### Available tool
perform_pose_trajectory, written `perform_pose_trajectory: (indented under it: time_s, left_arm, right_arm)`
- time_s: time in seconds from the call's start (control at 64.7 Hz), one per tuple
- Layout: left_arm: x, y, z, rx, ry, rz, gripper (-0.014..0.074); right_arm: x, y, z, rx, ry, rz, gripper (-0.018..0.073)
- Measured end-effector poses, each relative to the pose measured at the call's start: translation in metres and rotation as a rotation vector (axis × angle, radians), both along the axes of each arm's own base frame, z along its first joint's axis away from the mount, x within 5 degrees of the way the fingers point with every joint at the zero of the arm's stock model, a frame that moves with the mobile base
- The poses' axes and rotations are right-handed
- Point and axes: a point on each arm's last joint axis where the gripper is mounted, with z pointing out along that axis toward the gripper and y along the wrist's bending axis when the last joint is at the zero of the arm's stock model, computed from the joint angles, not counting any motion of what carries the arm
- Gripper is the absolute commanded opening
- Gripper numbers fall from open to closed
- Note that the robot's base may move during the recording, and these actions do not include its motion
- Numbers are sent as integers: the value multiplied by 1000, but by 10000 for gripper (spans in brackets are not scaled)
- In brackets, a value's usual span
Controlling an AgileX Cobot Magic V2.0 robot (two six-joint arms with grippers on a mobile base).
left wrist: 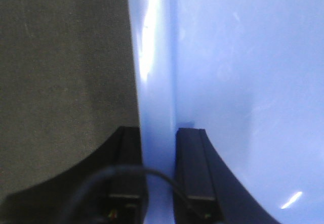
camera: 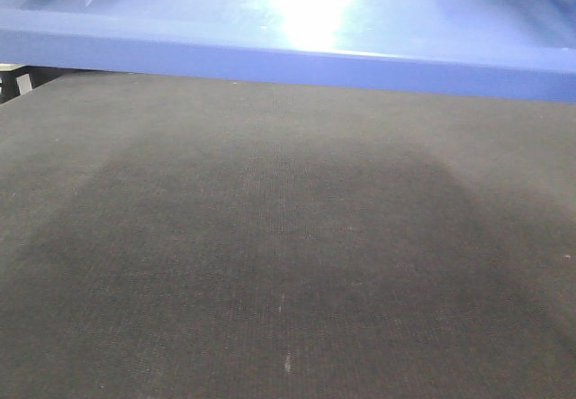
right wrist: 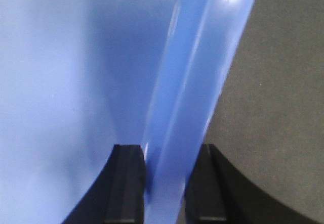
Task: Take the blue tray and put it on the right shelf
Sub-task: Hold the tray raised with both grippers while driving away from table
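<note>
Blue tray [camera: 270, 21], largely cut off.
Left hand [left wrist: 159, 131] and right hand [right wrist: 166, 148] each pinch its glossy rim; coarse dark table [camera: 270, 255] outside each.

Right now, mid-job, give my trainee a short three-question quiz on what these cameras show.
1. True or false: the left end effector straddles the rim of the blue tray.
2. In the front view, what lies in front of the tray? A: a dark woven surface. B: a red cloth. C: bare wood.
3. Fill in: the right end effector has one finger inside the tray and one ____ it.

Key: 1 true; 2 A; 3 outside.
</note>
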Motion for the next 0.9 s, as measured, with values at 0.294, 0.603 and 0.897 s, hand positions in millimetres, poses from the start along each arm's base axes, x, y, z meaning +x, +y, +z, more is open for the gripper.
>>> perform_pose_trajectory:
  time_s: [0.294, 0.603, 0.897]
  left_arm:
    - [-2, -2, 0, -21, 19, -4, -48]
    - [-2, -2, 0, -26, 23, -5, -48]
    - [-2, -2, 0, -26, 23, -5, -48]
  right_arm:
    - [0, -1, 0, -12, 6, -3, 57]
    - [-1, -2, 0, -17, 7, -4, 57]
    - [0, -1, 0, -16, 6, -4, 57]
